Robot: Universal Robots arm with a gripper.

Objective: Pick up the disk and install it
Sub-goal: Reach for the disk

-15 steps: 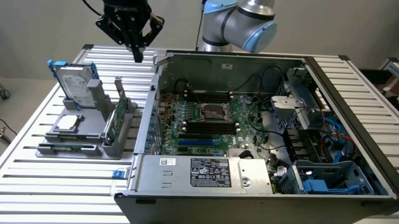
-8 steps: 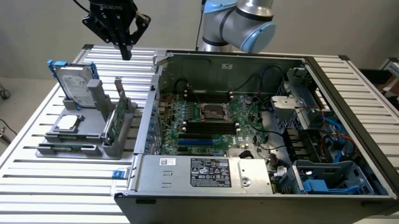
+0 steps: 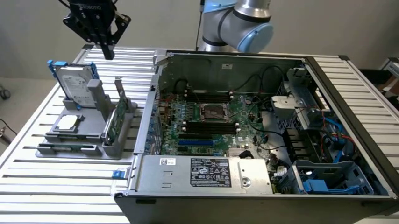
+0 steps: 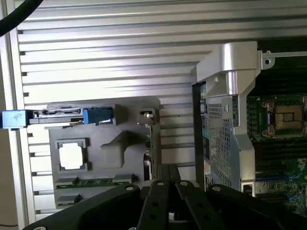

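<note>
While the gripper [image 3: 108, 52] hangs in the air with its fingers pressed together and nothing between them, the disk [image 3: 74, 86] is not yet touched. In the exterior view the disk stands on its edge in the grey rack [image 3: 81, 150] on the table [image 3: 56, 186], its blue carrier showing at the upper corners. The gripper is at about 1 o'clock from the disk, higher and well apart from it. The chip [image 3: 67, 122] lies at 6 o'clock from the disk, the green card [image 3: 116, 120] stands at about 4 o'clock, and the open case [image 3: 224, 65] is at 3 o'clock. In the wrist view the disk [image 4: 57, 114] is seen from above as a thin strip with blue ends.

I judge several risks from here. If the closed fingers come down as they are, they would hit the top edge of the disk and push it, not grasp it. The gripper is also not over the disk. It is nearer to the line of the card, so a straight descent could strike the card or the rack post. The carrier is plastic, so a pinch on it alone, or far from the middle, could let the disk tilt or slip. Inside the case, the loose cables [image 3: 333, 135] could catch the disk.
</note>
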